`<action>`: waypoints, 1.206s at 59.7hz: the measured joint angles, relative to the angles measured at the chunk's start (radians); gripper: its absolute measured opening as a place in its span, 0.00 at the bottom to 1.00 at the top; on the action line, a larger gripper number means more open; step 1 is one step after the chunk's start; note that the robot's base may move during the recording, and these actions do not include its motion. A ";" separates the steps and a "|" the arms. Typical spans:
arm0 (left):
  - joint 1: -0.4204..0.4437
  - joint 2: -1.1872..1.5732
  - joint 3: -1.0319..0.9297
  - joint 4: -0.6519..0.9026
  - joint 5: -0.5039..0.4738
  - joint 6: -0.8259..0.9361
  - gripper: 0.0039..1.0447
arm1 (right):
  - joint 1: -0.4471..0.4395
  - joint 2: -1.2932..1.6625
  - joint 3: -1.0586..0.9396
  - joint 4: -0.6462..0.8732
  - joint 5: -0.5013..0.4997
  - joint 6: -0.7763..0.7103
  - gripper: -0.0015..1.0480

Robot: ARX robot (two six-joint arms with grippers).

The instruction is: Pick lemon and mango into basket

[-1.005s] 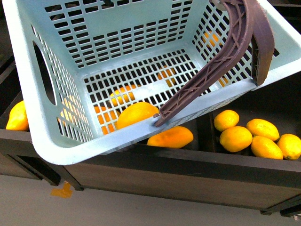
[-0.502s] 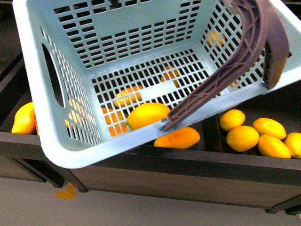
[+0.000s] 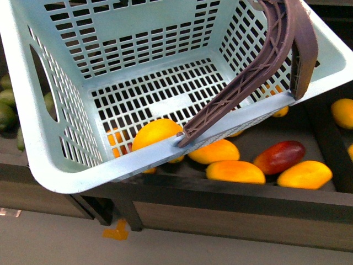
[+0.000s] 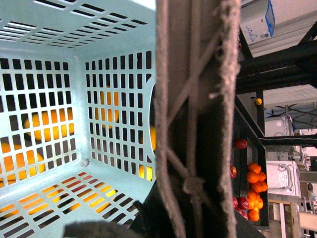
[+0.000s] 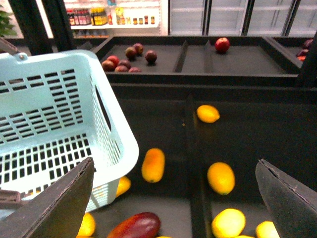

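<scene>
I am in a grocery shop: dark produce bins (image 5: 247,62) hold loose fruit (image 5: 222,44), with stocked bottle shelves (image 5: 99,17) and glass-door coolers (image 5: 233,17) behind.

no text legible (all views)

Basket (image 4: 81,109), light teal lattice interior, frame left; brownish handle (image 4: 198,99), upright, frame centre; yellow-orange fruit (image 4: 44,124) behind slots; red and orange fruit (image 4: 253,191), lower right.

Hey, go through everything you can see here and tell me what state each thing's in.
basket: tilted above the shelf bin, one fruit inside
lemon: inside basket, against its low wall
handle: swung up
mango: lying in the bin, unpicked
dark red mango: lying beside it
right gripper: open, empty
</scene>
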 joint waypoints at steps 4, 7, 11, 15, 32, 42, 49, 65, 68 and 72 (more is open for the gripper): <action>0.000 0.000 0.000 0.000 0.003 -0.002 0.04 | 0.000 0.000 -0.001 0.000 -0.001 0.000 0.92; 0.000 0.000 0.000 0.000 0.005 -0.002 0.04 | 0.000 0.000 -0.001 0.000 -0.002 0.000 0.92; 0.000 0.000 0.000 0.000 0.004 -0.003 0.04 | 0.000 -0.001 0.000 0.000 -0.001 0.000 0.92; 0.000 0.000 0.000 0.000 0.003 -0.001 0.04 | 0.000 0.000 0.000 0.000 0.000 0.000 0.92; 0.003 0.000 0.000 0.000 0.000 0.001 0.04 | 0.000 -0.001 0.000 0.000 -0.005 0.000 0.92; 0.019 0.000 0.000 0.000 -0.016 0.008 0.04 | 0.000 -0.001 0.000 0.000 -0.007 0.000 0.92; 0.016 0.000 0.000 0.000 -0.016 0.016 0.04 | 0.000 0.000 -0.001 0.000 -0.006 0.000 0.92; 0.002 0.000 0.000 0.000 0.007 0.007 0.04 | -0.108 0.203 0.322 -0.769 0.219 0.312 0.92; 0.001 0.000 0.000 0.000 0.010 0.002 0.04 | -0.163 0.288 0.357 -0.766 0.183 0.351 0.92; 0.000 0.000 0.000 0.000 0.013 -0.006 0.04 | -0.212 0.391 0.401 -0.712 0.163 0.385 0.92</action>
